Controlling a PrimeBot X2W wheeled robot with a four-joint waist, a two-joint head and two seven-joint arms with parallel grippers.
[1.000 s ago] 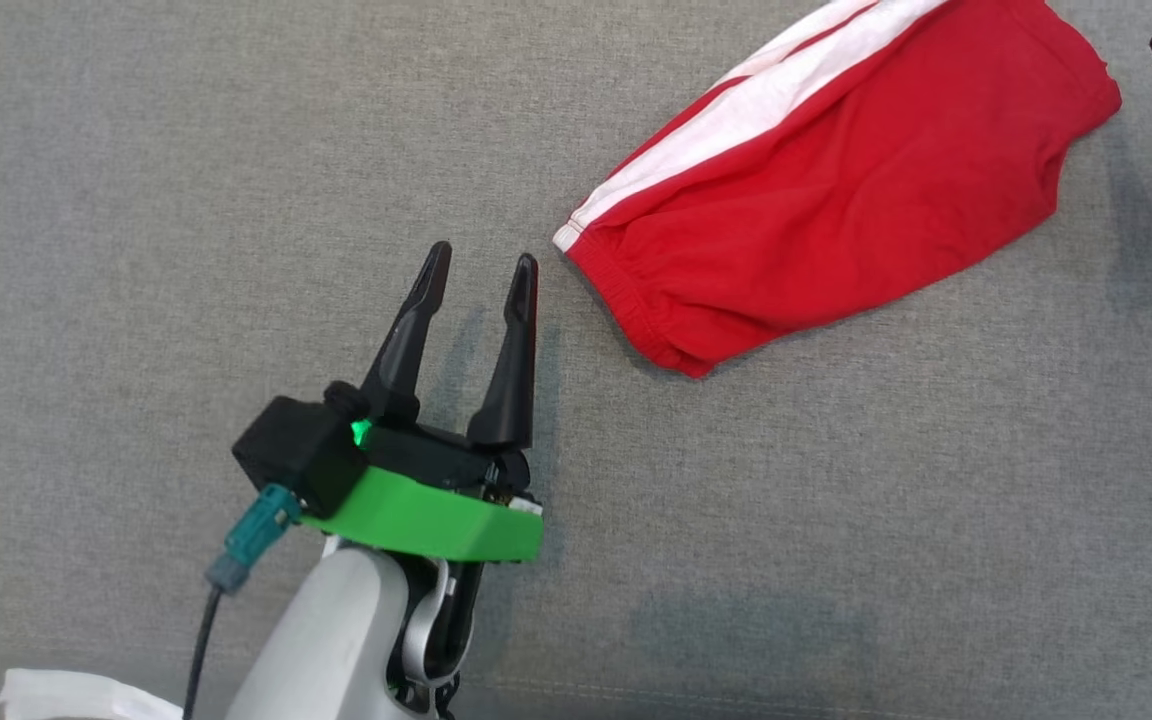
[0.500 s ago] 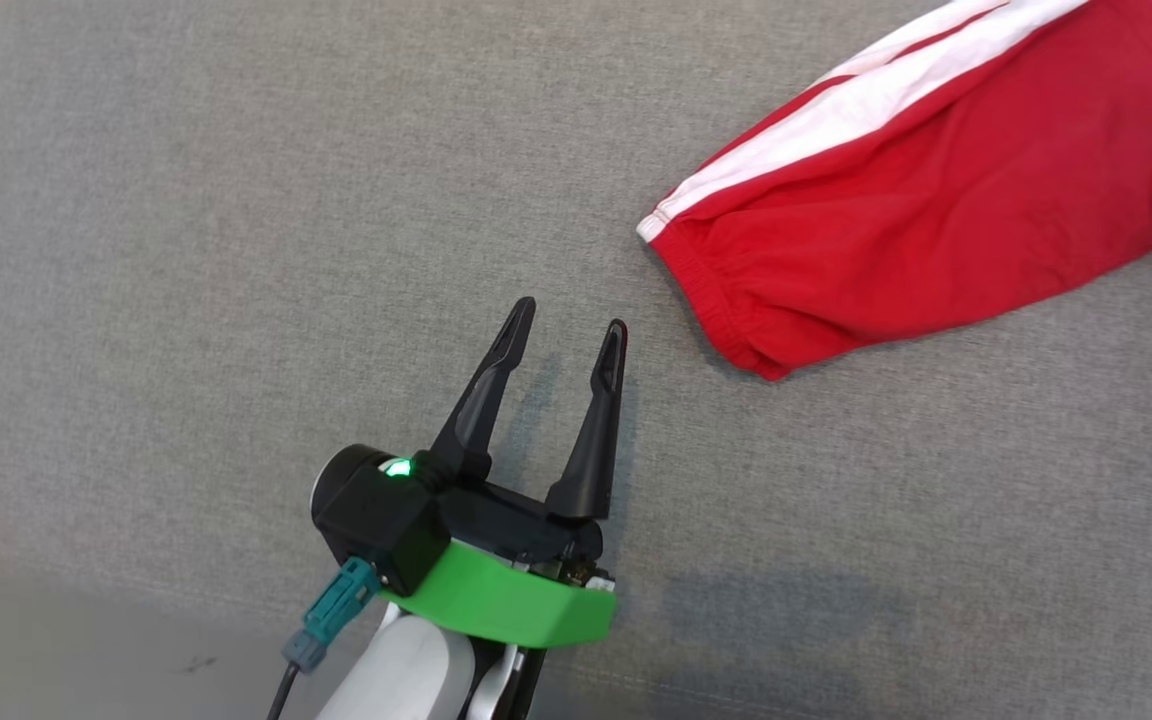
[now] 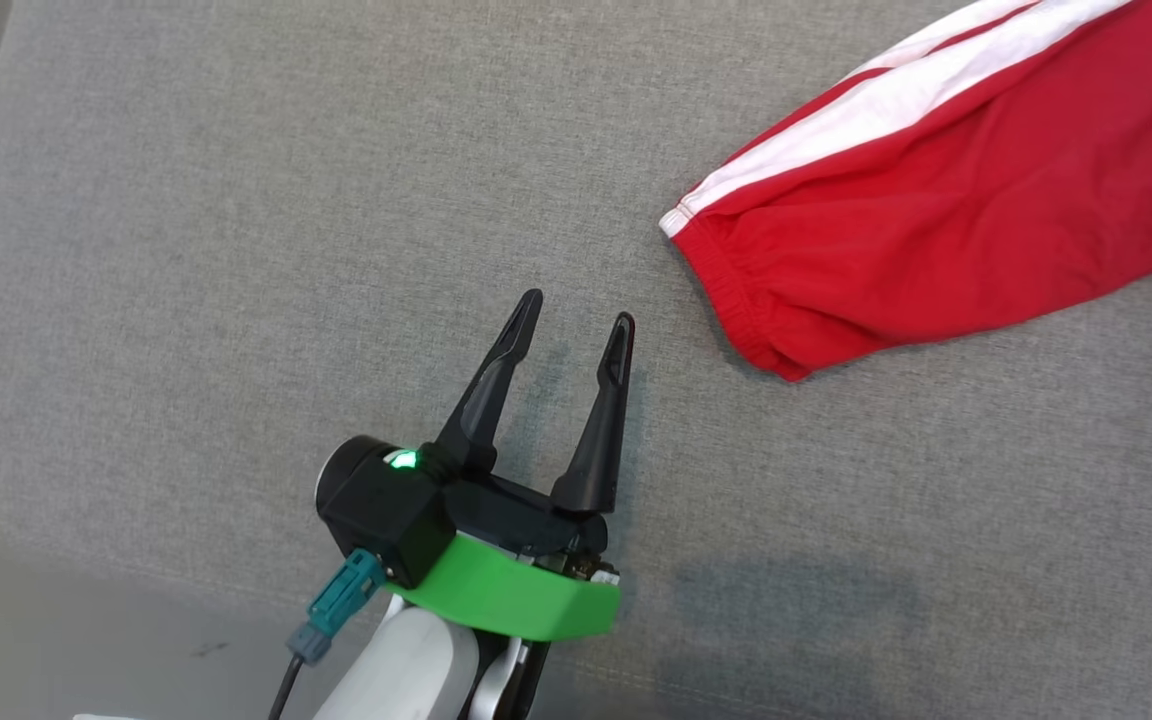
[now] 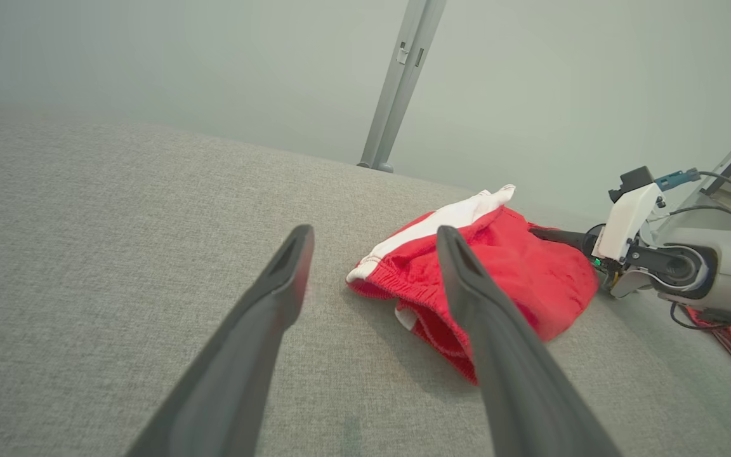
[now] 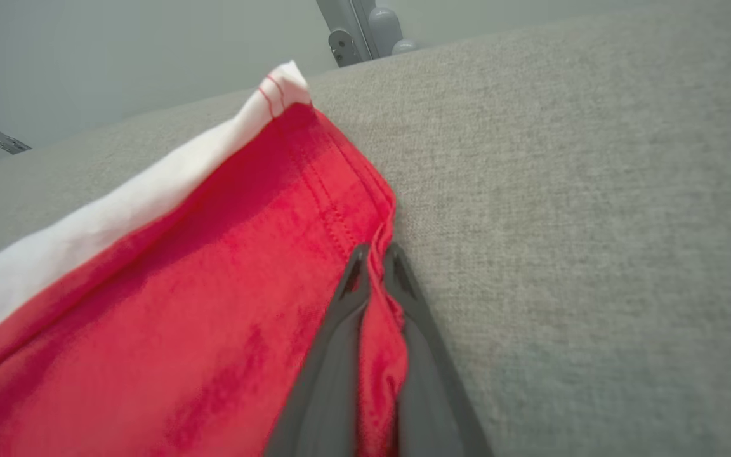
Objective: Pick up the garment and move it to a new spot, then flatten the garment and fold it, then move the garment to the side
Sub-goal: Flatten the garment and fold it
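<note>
surface: soft grey cloth top (image 3: 236, 250) | on it: red garment (image 3: 936, 230) with white stripes | how: lying down, a bit bumpy

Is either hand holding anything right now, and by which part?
Right hand pinches the red shorts by their stitched hem edge; left hand is open and holds nothing.

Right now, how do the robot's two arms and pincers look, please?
The left pincer has two long, dark, tapering fingers on a black body with a small green light, a bright green collar, a teal plug with a dark cable, and a pale grey forearm. The right pincer has like fingers and a white collar.
</note>
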